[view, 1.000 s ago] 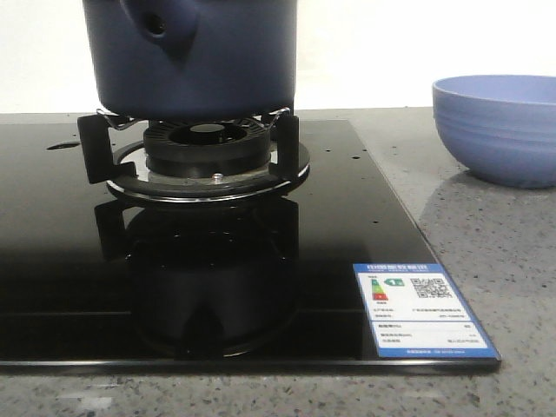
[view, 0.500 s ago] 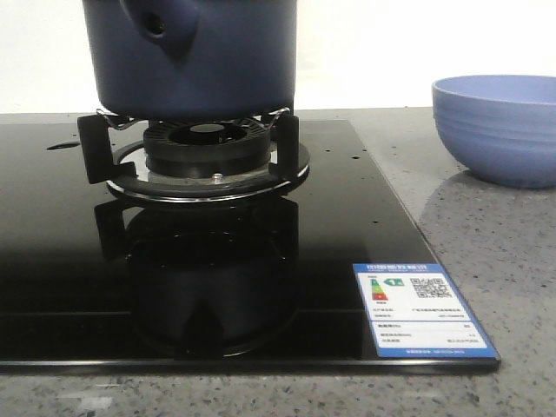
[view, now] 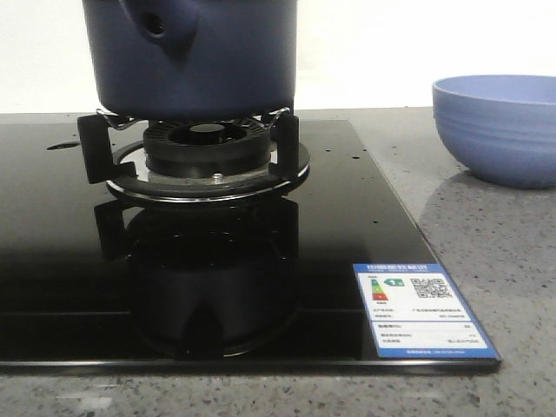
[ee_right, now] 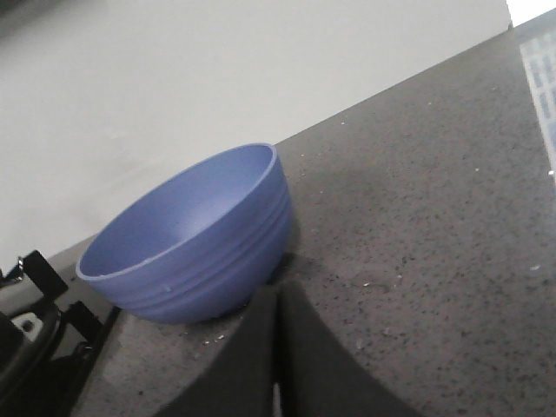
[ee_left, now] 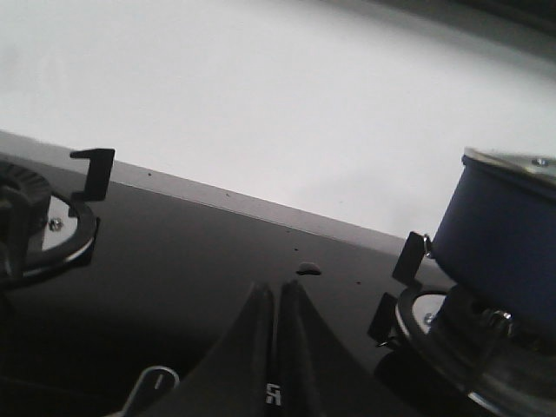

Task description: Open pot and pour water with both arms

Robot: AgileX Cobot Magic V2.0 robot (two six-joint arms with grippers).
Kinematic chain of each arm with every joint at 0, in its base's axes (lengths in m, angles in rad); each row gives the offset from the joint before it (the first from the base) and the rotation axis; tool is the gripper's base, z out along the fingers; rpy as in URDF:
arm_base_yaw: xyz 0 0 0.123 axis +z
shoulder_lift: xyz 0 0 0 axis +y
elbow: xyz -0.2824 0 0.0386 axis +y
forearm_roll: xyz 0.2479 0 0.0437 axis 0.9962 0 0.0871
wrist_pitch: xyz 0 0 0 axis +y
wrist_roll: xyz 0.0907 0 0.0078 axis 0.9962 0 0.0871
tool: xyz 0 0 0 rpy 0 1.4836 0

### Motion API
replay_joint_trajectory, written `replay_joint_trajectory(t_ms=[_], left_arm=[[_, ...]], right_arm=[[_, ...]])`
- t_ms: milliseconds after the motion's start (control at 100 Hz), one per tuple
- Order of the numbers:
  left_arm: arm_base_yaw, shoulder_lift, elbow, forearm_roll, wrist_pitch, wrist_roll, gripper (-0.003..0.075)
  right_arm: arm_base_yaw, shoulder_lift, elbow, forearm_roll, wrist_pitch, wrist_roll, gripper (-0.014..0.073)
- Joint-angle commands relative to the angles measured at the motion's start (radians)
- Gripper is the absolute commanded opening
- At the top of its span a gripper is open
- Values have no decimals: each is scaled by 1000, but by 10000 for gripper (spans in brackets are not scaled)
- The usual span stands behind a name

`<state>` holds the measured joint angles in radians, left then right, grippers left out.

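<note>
Left gripper (ee_left: 276, 347) closed above black glass hob (view: 365, 217).

A glossy black glass cooktop (view: 347, 226) lies set into the speckled grey counter (view: 512, 287). On it, a round black burner (view: 208, 143) sits ringed by black grate prongs. An energy label sticker (view: 421, 310) is stuck at the cooktop's near right corner. A periwinkle ribbed bowl (view: 497, 129) stands upright on the counter, right of the cooktop.
</note>
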<state>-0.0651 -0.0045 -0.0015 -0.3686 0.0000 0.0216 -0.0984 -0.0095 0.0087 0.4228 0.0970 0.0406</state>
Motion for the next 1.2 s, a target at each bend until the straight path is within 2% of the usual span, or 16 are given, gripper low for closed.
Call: replay_joint_trajectory(t_ms=[0, 80, 150, 300, 440, 550, 700, 860, 1000, 1100, 1190], left_arm=[[-7, -25, 34, -174, -74, -7, -20], [-7, -25, 32, -316, -75, -7, -20], [-7, -25, 24, -346, -75, -7, -20], [-7, -25, -51, -328, -18, 9, -20], [-7, 30, -195, -221, 153, 98, -20], [-7, 124, -313, -200, 270, 184, -20], [-7, 257, -460, -204, 411, 215, -20], [-7, 336, -548, -204, 478, 220, -20], [-8, 350, -576, -246, 516, 357, -20], [-41, 350, -578, -341, 517, 441, -15], [-91, 353, -578, -423, 518, 542, 43]], right_arm=[[-6, -18, 25, 84, -73, -3, -62], [-6, -18, 18, 137, -37, -3, -62], [-6, -18, 3, 136, 6, -3, -62], [-6, -18, -46, 136, 73, -5, -62], [-6, 26, -147, 133, 188, -90, -62], [25, 90, -225, 133, 234, -114, -62], [96, 230, -339, 128, 368, -281, -62], [190, 380, -442, 127, 482, -426, -62], [236, 458, -510, 125, 481, -432, -62], [242, 482, -551, 125, 476, -462, -61], [242, 484, -579, 125, 471, -493, -30]])
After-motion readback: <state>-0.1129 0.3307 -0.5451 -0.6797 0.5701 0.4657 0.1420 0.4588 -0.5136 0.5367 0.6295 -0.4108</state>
